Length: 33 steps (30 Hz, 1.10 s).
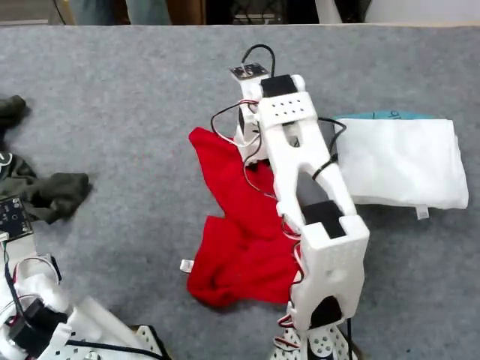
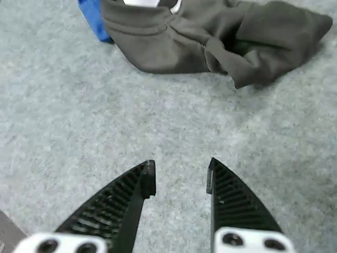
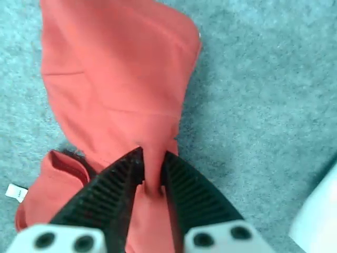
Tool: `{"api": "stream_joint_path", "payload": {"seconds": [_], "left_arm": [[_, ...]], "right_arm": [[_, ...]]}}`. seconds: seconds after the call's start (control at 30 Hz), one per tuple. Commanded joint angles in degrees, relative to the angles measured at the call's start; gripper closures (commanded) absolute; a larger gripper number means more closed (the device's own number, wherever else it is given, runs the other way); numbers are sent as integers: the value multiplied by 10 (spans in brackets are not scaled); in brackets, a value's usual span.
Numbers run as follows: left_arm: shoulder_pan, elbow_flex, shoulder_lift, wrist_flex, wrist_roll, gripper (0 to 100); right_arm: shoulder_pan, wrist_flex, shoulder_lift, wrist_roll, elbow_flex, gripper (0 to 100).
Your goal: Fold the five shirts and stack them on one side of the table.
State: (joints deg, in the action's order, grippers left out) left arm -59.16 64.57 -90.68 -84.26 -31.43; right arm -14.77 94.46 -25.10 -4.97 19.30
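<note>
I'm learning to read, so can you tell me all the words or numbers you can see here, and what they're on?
No words or numbers can be read here.
Red shirt, loose tag: too small to read.
White shirt, hem tag: too small to read.
Dark shirt, neck label: cut off at the picture's edge, unreadable.
</note>
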Motion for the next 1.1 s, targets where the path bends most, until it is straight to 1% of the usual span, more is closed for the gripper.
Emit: {"api": "stream_joint_path", "payload": {"seconds": [0.0, 0.1, 0.2, 0.3, 0.4, 0.5, 0.63, 0.7, 0.87, 0.97, 1.07], "left_arm": [[7, -32, 3, 14, -18, 819], [25, -15, 4, 34, -26, 817], [98, 23, 4, 42, -28, 816], [182, 32, 4, 47, -25, 816], [269, 32, 4, 80, 25, 816], [338, 29, 22, 118, 72, 816], [409, 10, 128, 166, 136, 816], [444, -33, 204, 184, 179, 816], [575, -166, 396, 211, 273, 816], [626, -224, 505, 254, 352, 816], [662, -291, 604, 269, 437, 816]], "right_arm": [[-5, 49, 36, -4, 101, 985], [10, 68, 36, -5, 189, 985], [13, 67, 45, -4, 232, 985], [-13, 66, 56, -2, 251, 985], [-33, 65, 69, 6, 282, 985], [-37, 65, 88, 46, 320, 985], [-38, 64, 97, 59, 366, 984], [-39, 62, 95, 59, 361, 984], [-37, 18, 44, 59, 314, 984], [-36, 11, 23, 59, 326, 984], [-25, 10, 19, 59, 342, 984]]}}
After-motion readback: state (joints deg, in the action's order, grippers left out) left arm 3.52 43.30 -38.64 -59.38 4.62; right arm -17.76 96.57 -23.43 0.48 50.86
